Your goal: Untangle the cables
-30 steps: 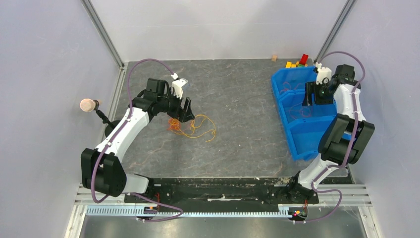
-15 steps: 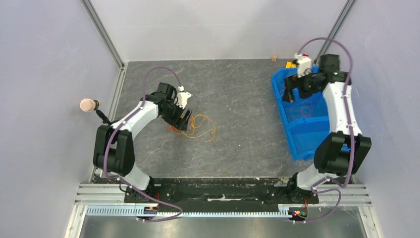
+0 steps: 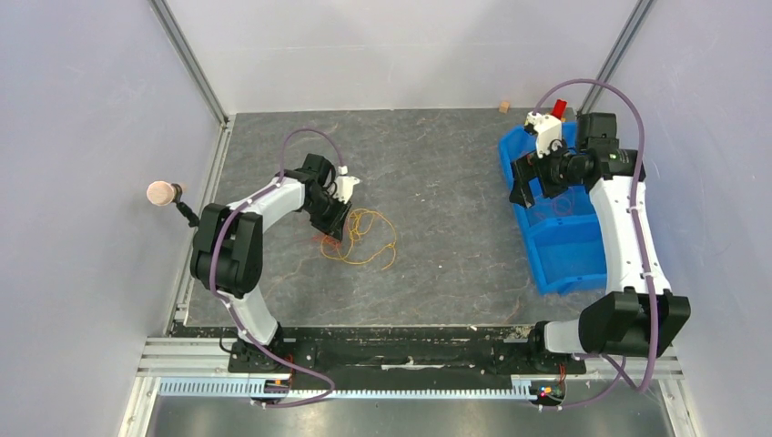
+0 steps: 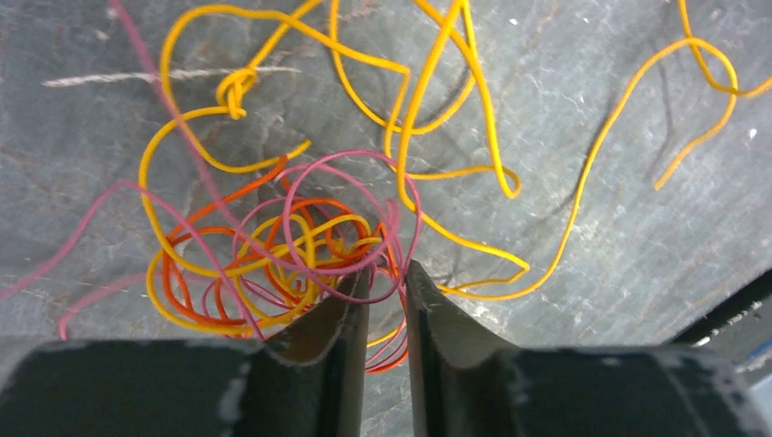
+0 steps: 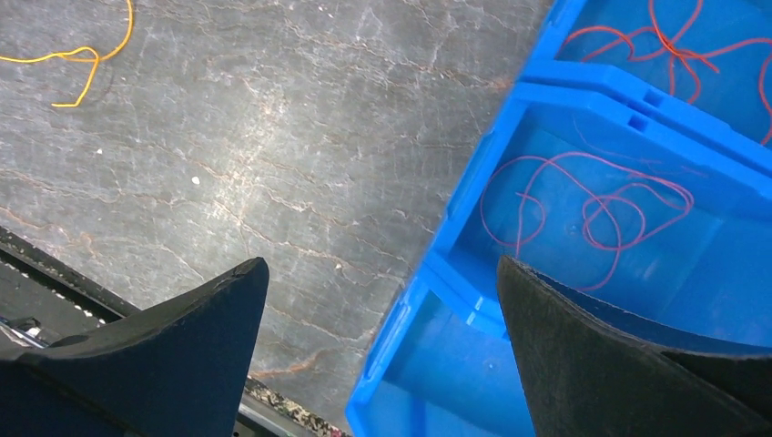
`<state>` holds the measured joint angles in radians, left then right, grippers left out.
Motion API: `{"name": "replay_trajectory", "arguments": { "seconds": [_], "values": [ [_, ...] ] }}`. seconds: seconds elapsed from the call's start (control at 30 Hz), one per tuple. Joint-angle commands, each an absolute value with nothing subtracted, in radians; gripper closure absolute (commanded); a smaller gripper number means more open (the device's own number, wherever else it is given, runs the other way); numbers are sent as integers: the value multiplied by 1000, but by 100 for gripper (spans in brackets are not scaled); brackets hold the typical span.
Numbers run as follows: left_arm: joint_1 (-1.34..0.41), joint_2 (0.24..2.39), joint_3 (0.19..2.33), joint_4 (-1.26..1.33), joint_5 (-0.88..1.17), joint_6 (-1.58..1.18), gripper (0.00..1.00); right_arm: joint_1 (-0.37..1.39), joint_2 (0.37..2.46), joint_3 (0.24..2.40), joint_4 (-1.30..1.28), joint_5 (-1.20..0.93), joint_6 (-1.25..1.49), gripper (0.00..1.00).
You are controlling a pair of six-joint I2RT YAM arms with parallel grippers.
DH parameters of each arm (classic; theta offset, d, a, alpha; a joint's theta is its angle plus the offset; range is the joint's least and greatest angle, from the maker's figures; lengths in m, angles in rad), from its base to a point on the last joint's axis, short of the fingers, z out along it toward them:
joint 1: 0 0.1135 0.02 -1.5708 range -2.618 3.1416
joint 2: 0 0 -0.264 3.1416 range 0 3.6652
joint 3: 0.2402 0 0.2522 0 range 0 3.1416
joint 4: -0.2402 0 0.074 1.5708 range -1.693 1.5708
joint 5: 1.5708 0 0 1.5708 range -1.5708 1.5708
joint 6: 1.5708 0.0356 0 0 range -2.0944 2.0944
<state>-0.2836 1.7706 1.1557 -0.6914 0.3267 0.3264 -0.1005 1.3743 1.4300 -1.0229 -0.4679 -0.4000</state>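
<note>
A tangle of thin orange, yellow and pink cables (image 3: 361,234) lies on the grey table left of centre. My left gripper (image 3: 335,221) is down at the tangle's left edge. In the left wrist view the knot of cables (image 4: 300,246) sits just past my left gripper (image 4: 387,273). Its jaws are open by only a narrow gap, and a few pink and orange strands run through that gap. My right gripper (image 3: 528,182) hangs wide open over the left wall of the blue bin (image 3: 555,250), holding nothing (image 5: 380,262). A loose pink-red cable (image 5: 592,200) lies in one compartment of the bin and a red cable (image 5: 692,45) in the one beyond.
The blue bin's wall (image 5: 510,118) divides it into compartments at the table's right side. Coloured blocks (image 3: 558,107) and a small wooden cube (image 3: 503,106) sit at the back. A pink ball on a stalk (image 3: 161,192) stands at the left wall.
My left gripper has dropped onto the tangle and its jaws have narrowed from wide open. My right arm has swung left to the bin's edge while its jaws opened fully.
</note>
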Motion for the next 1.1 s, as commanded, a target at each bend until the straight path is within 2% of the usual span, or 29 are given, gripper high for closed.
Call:
{"name": "replay_trajectory", "arguments": {
  "seconds": [0.0,0.13,0.33,0.5,0.67,0.87,1.07],
  "values": [
    [-291,1746,1187,-772,405,350,80,-103,1320,1417,-1059,-413,-402,1],
    [-290,1681,1197,-815,412,383,97,-103,1241,1390,-1081,-456,-435,1],
    [-291,1602,1219,-839,517,376,98,-103,1150,1294,-1043,-534,-458,1],
    [-293,1567,1247,-823,601,356,98,-103,1200,1246,-925,-646,-440,1],
    [-314,1573,1292,-774,647,395,98,-103,1299,1328,-781,-729,-376,1],
    [-362,1536,1310,-636,724,479,98,-90,1377,1368,-527,-708,-95,1],
    [-394,1529,1362,-465,835,458,98,-5,1542,1517,-489,-625,-45,1]
  ]
}}
